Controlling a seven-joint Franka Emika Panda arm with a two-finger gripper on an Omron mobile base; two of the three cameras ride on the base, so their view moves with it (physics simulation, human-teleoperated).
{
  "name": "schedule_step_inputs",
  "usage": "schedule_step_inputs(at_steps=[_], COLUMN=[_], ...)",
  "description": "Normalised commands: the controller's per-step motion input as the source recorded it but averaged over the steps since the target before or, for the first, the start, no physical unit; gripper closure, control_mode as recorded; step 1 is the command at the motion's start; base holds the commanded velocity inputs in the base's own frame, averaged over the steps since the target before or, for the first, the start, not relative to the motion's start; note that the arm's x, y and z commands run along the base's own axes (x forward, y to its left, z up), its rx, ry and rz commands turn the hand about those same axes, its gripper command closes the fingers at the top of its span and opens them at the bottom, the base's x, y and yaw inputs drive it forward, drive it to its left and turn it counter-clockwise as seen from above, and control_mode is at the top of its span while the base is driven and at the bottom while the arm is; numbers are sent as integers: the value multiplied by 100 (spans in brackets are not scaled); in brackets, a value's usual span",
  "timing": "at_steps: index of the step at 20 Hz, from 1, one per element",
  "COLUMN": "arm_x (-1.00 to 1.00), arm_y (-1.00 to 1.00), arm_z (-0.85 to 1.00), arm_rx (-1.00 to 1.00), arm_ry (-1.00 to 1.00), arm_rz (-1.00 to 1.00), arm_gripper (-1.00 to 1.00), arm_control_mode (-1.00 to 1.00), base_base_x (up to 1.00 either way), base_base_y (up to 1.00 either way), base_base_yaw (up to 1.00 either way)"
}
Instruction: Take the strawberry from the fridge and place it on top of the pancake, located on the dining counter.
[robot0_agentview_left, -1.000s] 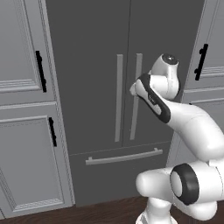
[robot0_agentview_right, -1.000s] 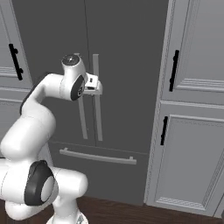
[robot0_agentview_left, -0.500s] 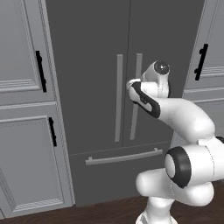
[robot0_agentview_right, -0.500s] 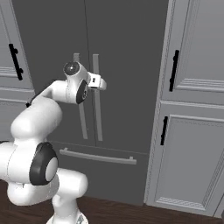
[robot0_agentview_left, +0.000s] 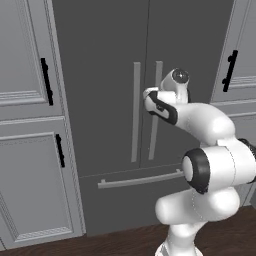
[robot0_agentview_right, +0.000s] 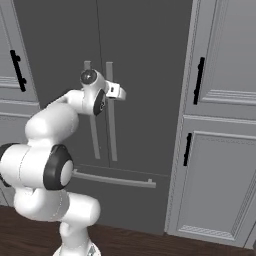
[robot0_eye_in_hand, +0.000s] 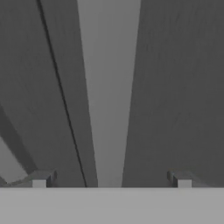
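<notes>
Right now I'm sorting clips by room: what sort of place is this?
Most likely a kitchen: a tall dark French-door fridge with a bottom drawer, flanked by light grey panelled cabinets, over dark wood flooring.

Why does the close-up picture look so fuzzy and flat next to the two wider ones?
Hand view: very near the fridge, so its handle is a soft, blurry pale band. Left and right base views: sharper edges, even flat lighting, no glare, only faint shading on the doors.

Dark grey fridge (robot0_agentview_left: 105, 100), doors shut.
Two long vertical grey handles flank its centre seam; a bottom drawer sits below.
</notes>
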Motion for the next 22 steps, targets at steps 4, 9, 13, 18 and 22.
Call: schedule_step_inputs(at_steps=[4, 9, 13, 18, 22], arm_x=[33, 49, 50, 34, -2], arm_y=[-8, 0, 0, 0, -3], arm_z=[-1, 0, 0, 0, 0], arm_rx=[0, 0, 0, 0, 0], arm_ry=[-2, -3, -3, -9, 1], arm_rz=[6, 4, 1, 0, 0], arm_gripper=[-100, -100, -100, 100, 100], arm_control_mode=[-100, -100, -100, -100, -100], base_base_x=[0, 0, 0, 0, 0], base_base_y=[0, 0, 0, 0, 0], base_base_yaw=[0, 0, 0, 0, 0])
